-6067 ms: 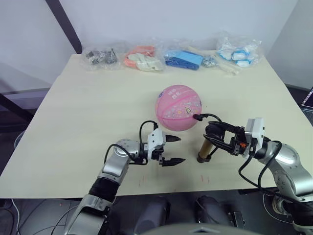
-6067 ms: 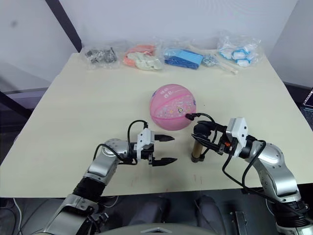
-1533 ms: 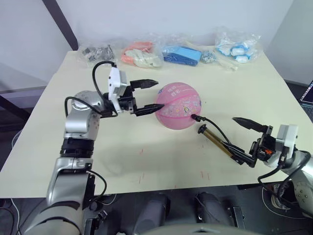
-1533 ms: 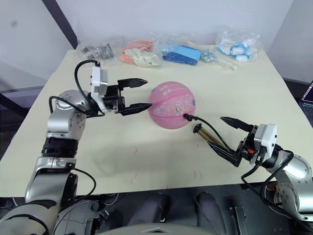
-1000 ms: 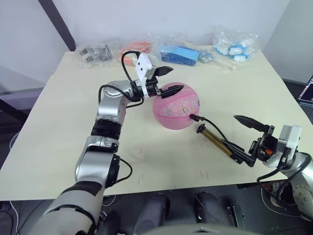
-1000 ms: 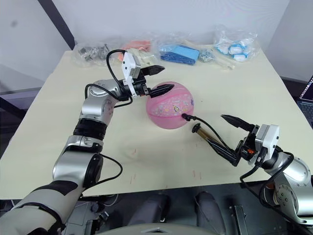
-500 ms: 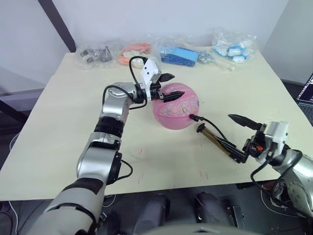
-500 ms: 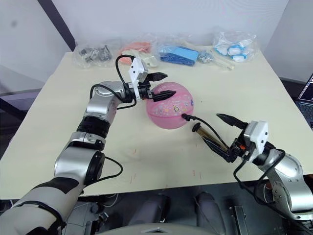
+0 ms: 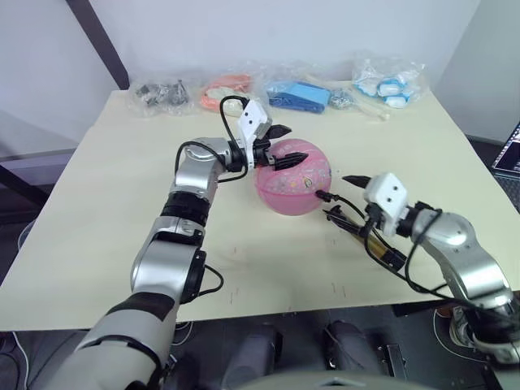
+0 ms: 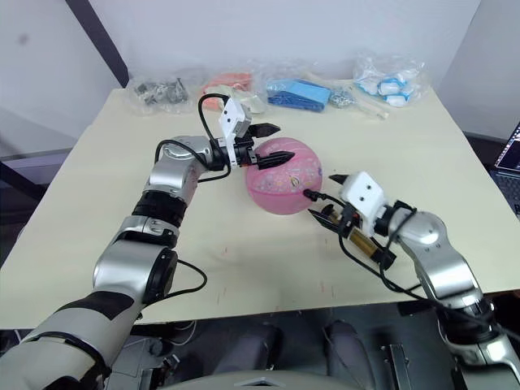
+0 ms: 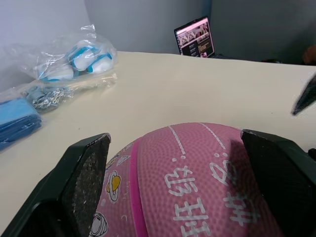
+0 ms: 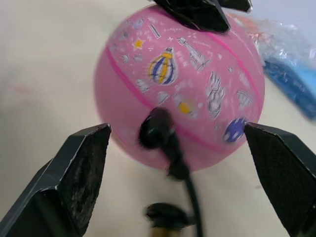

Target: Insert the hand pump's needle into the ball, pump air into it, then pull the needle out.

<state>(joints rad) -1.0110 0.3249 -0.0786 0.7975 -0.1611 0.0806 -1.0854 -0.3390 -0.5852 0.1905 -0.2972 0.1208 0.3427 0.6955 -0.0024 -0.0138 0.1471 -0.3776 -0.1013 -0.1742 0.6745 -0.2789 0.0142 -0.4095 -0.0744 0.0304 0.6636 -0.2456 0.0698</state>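
Both my jaws gape: left gripper (image 9: pixel 278 145) straddles the ball's (image 9: pixel 296 183) top; right gripper (image 9: pixel 345 196), nearer, faces the black fitting (image 12: pixel 157 129) at mid-table.

Pale wooden counter (image 9: pixel 122 195) bearing pink rubber ball (image 9: pixel 294 179), bronze-gold hand pump (image 9: pixel 367 240), and clear plastic bags (image 9: pixel 276 85) along far edge.

Pink ball (image 10: pixel 284 177) (darker seams) — cartoon prints
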